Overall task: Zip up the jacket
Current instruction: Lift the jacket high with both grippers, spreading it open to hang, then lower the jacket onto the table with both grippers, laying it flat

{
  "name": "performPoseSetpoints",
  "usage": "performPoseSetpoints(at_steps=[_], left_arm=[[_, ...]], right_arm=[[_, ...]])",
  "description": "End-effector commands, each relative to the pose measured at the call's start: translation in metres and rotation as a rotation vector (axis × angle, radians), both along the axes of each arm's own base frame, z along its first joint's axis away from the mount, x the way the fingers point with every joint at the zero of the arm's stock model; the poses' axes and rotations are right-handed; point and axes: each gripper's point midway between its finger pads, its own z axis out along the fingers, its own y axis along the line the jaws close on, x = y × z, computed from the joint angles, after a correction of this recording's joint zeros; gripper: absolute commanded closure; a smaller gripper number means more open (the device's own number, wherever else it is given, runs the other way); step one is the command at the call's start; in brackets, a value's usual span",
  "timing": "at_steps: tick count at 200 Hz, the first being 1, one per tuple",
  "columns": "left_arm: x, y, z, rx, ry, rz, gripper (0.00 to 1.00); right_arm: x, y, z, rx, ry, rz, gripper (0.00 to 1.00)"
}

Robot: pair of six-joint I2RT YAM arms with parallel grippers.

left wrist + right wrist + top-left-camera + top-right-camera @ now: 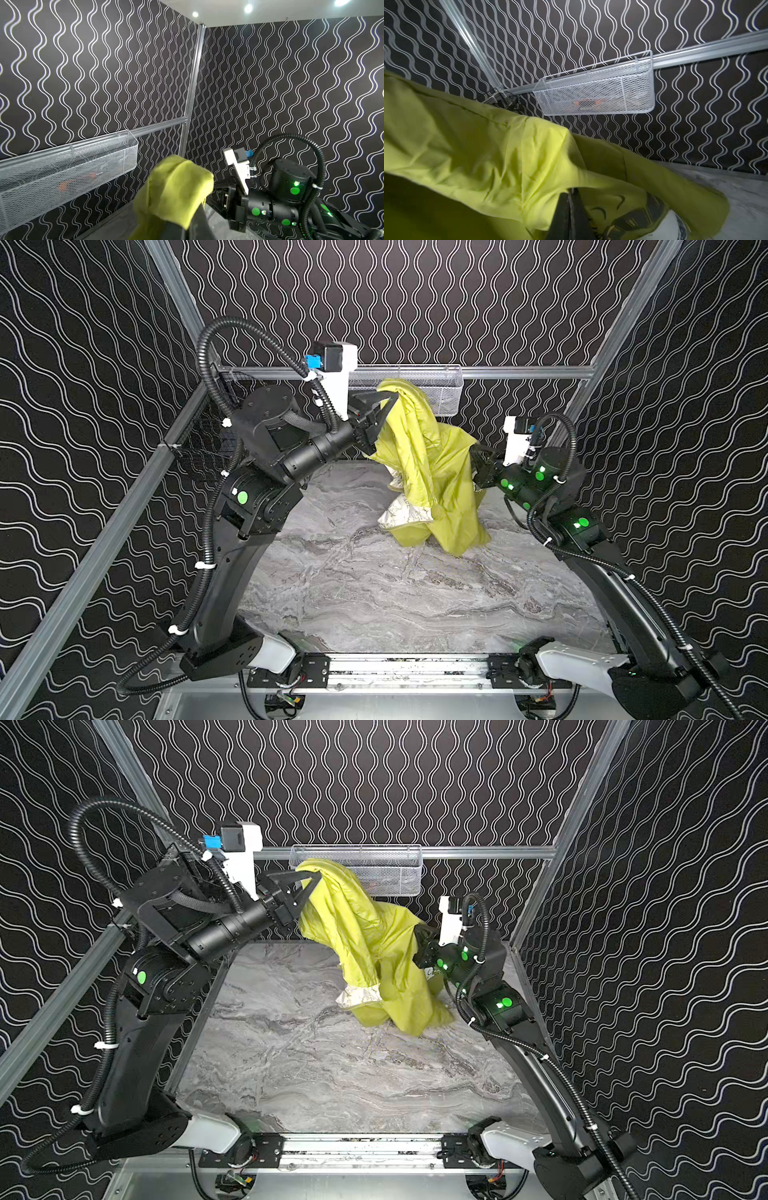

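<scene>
Near edge of the desk [374,605]: bare marble. Further in, the jacket [436,481] hangs as a bunched yellow-green heap in both top views. Only its lowest folds touch the desk; the rest is lifted btwn the two arms. A turned-out bit of cream lining [401,514] shows low on its near side.

Progress, as I read it: early. No zipper shows in any view, so can't tell whether the front edges are even joined at the bottom, and nothing looks zipped. Left to do: spread the garment, find the zipper ends & slider, seat them, pull up.

R jaws: closed tight, tips buried in cloth on the heap's right side. Fabric tents up to them, so I take it they grip the jacket. In the wrist view a black finger [564,218] sits w/ cloth draped round it, dark print [633,218] just beside.

L jaws: higher and further back, closed on a pinch at the jacket's top. The wrist view shows that wad bulging over the tip.

Farthest: white mesh basket [449,393] on the back rail, jacket top just in front. Touching or not, can't tell.
</scene>
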Motion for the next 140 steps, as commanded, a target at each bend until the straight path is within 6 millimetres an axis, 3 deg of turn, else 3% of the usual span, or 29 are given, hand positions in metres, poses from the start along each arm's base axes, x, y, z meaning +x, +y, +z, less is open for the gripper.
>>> performPoseSetpoints(at_steps=[1, 46, 65, 80, 108, 140], left_arm=[[-0.015, 0.014, 0.033, -0.061, -0.123, 0.023, 1.00], [-0.049, 0.037, 0.066, -0.173, -0.204, 0.003, 1.00], [-0.054, 0.042, 0.071, -0.198, -0.212, 0.001, 1.00], [-0.047, 0.040, 0.067, -0.193, -0.197, 0.016, 1.00], [-0.015, 0.031, 0.039, -0.146, -0.134, 0.087, 1.00], [0.044, 0.015, -0.016, -0.032, -0.031, 0.227, 1.00]], right_arm=[[-0.030, 0.011, 0.033, 0.013, -0.084, 0.139, 1.00], [-0.069, 0.005, 0.076, 0.045, -0.167, 0.206, 1.00], [-0.078, 0.003, 0.087, 0.062, -0.179, 0.223, 1.00], [-0.077, 0.004, 0.089, 0.067, -0.172, 0.227, 1.00], [-0.051, 0.013, 0.064, 0.047, -0.087, 0.218, 1.00], [0.015, 0.012, -0.001, 0.034, 0.105, 0.168, 1.00]])
